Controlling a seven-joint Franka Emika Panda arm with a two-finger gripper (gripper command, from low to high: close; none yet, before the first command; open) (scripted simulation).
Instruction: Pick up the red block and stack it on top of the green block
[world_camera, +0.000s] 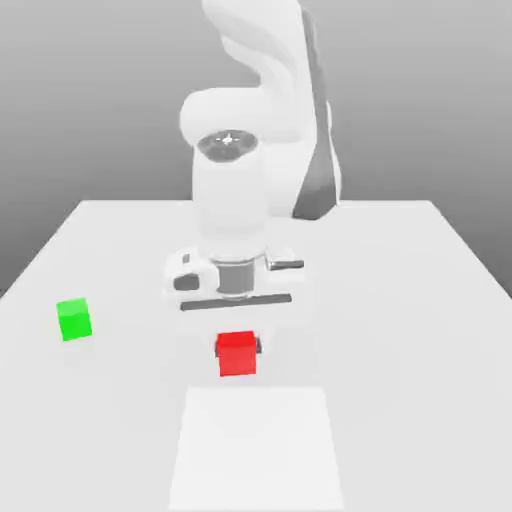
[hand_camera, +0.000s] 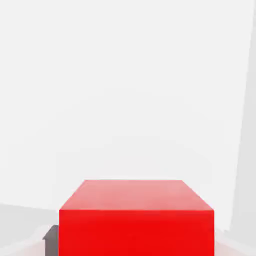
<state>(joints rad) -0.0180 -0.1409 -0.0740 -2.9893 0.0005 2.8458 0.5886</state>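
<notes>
you have the small, plain, rigid-looking red cube (world_camera: 237, 354) pinched between the closed jaws of the white two-finger gripper (world_camera: 238, 346), at six o'clock below the hand; likely light, best held mid-face.

And there's the target block (world_camera: 74, 320), on the table (world_camera: 400, 300) at the exterior view's left, well apart from the pick-up block (world_camera: 237, 355), which sits between the gripper's (world_camera: 238, 348) fingers!
</notes>
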